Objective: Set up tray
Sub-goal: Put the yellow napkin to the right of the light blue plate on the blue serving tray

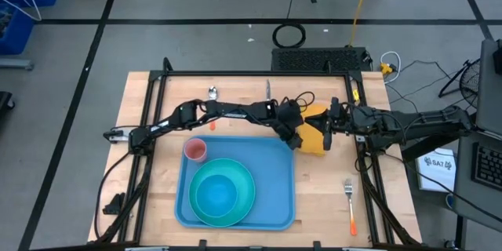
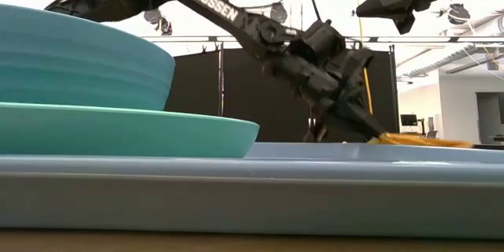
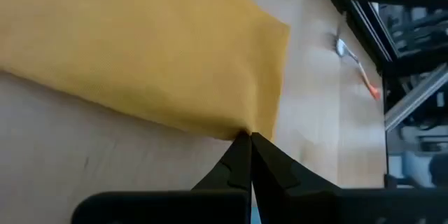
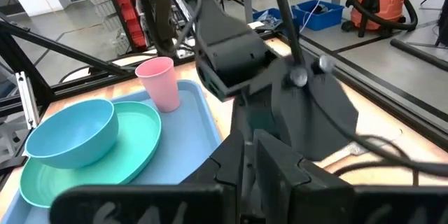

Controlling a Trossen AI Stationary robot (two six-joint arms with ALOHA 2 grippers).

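Now the big flat light-blue plastic tray (image 1: 278, 169) sits mid-tabletop w/ plate, bowl, cup aboard; we judge it stiff, light, slick, best taken by its rim. Left gripper (image 3: 250, 138) fingers pinch the orange-yellow cloth napkin (image 3: 140, 49) corner; right gripper (image 1: 332, 129) hovers beside, fingers narrow.

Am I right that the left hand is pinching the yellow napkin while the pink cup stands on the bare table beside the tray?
Not quite. The left hand is shut on the yellow napkin, but the pink cup stands inside the tray, in the corner beyond the plate and bowl, as the high and right wrist views show.
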